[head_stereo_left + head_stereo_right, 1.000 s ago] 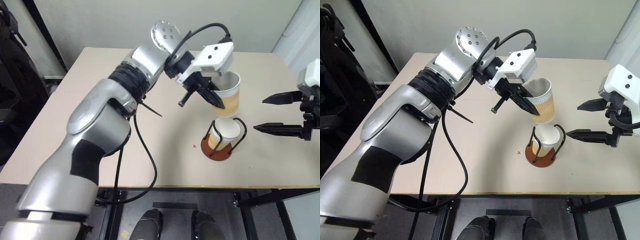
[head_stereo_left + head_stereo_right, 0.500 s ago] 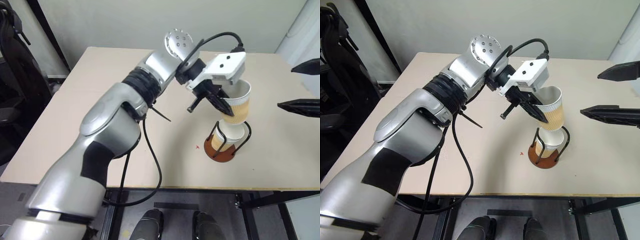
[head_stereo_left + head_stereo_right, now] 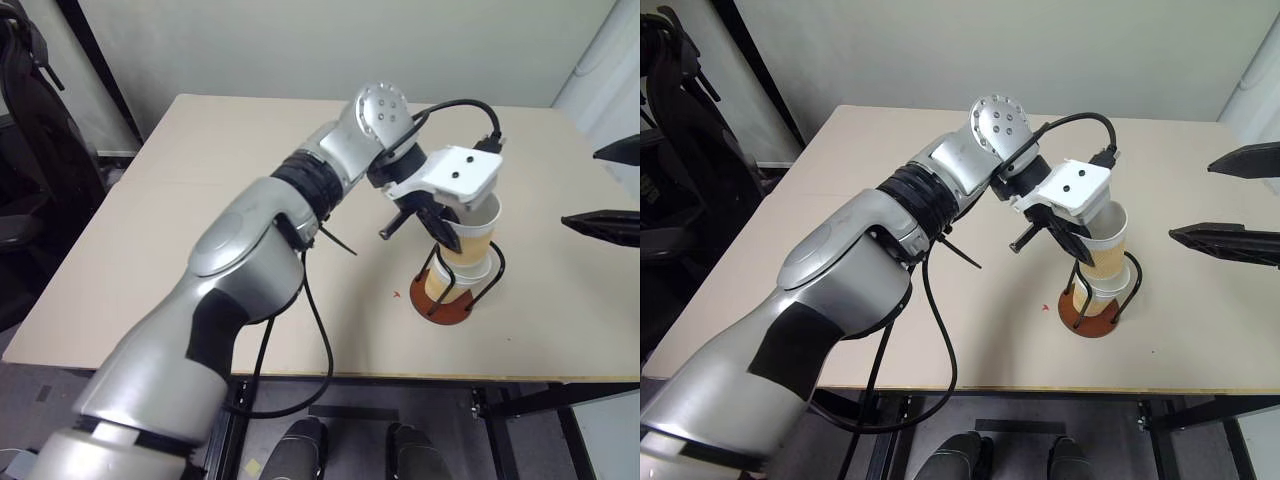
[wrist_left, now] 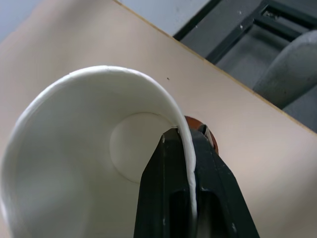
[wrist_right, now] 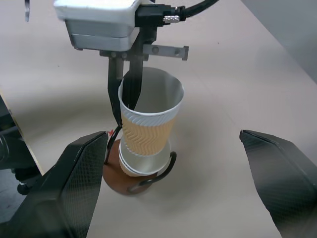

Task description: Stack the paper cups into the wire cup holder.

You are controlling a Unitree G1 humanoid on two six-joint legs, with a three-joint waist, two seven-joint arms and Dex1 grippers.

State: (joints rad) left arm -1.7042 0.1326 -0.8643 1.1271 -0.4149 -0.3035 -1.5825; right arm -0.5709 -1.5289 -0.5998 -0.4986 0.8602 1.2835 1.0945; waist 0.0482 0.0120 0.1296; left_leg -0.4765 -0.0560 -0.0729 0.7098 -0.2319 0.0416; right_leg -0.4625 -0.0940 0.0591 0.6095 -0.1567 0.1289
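Left pincer (image 5: 125, 94) clamped shut on the rim of the upper paper cup (image 5: 148, 116), one black finger inside the cup, the other outside against the wall; the left wrist view shows the white rim pinched between the two fingers (image 4: 163, 188). Cup upright or close to it, mouth up, white inside, tan ribbed band round the outer wall. Its lower part sits inside a second paper cup (image 5: 141, 163), whose white rim shows just below the tan band. That lower cup stands in the wire cup holder (image 3: 452, 305), on the reddish-brown disc base, with the black wire loops rising on either side of it. How deep the upper cup has seated in the lower one cannot be told.

Holder stands on the beige worktop (image 3: 200, 200), toward the near edge and the robot's right side. A small red mark (image 3: 396, 294) lies on the worktop just beside the base, on the robot's left of it.

Right pincer (image 3: 1240, 200) wide open, holding nothing, its two black fingers (image 3: 1225, 240) spread and pointing toward the cup stack, well apart from it, off to the robot's right.

Black cable (image 3: 455, 105) loops over the left wrist above the cups.
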